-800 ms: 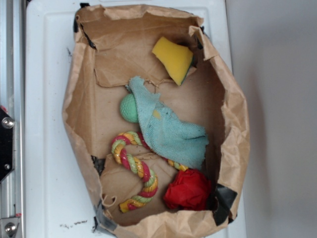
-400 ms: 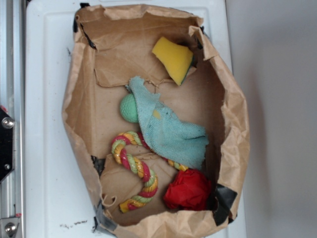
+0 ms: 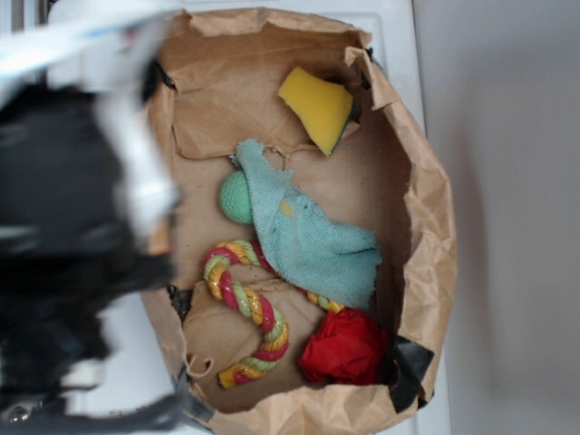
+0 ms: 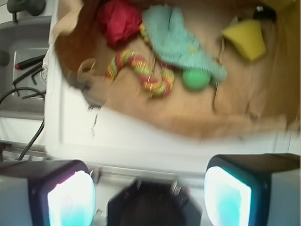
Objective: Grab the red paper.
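Five things lie inside the open brown paper bag (image 3: pixel 426 236) on the white desk (image 3: pixel 91 272), and none of them is held. Going left to right in the exterior view: the robot arm (image 3: pixel 63 245) is a dark, motion-blurred mass over the bag's left wall and the desk, well apart from the target; then comes the red-yellow-green rope toy (image 3: pixel 245 304) curled on the bag floor, with the green ball (image 3: pixel 235 197) above it, half tucked under the teal cloth (image 3: pixel 313 236); the yellow sponge (image 3: pixel 317 107) leans in the upper corner; and the red paper (image 3: pixel 343 347) sits in the lower right corner, just beside the rope's end, below the cloth's hem, and close to the bag wall with its dark tape patch. In the wrist view the hand (image 4: pixel 150 188) has its two pads wide apart with nothing between them, hanging over the desk edge outside the bag, and the red paper (image 4: pixel 118 21) shows far off at the top left. By my judgement this is the approach step, barely begun. The next move calls for carrying the hand across the bag to that corner, lining the pads either side of the crumpled ball, and descending without snagging the bag wall, the cloth or the rope.
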Robot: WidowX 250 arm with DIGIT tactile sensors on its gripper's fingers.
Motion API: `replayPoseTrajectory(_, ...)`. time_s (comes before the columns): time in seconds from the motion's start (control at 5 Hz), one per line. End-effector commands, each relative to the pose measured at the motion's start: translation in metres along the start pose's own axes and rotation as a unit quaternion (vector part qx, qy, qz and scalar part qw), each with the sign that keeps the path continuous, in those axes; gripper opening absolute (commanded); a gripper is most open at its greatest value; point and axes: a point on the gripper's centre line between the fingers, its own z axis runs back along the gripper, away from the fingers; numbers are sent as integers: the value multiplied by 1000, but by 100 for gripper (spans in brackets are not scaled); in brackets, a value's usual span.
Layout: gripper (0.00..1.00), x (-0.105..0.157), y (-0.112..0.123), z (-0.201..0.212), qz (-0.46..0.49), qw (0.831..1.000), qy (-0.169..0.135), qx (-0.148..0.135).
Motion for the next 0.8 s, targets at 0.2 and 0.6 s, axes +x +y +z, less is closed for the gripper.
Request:
replayPoseTrajectory(0.2,100,66,25,-1,-148,984,-87,53)
replayPoseTrajectory(0.6,100,66,25,-1,-148,984,-87,53)
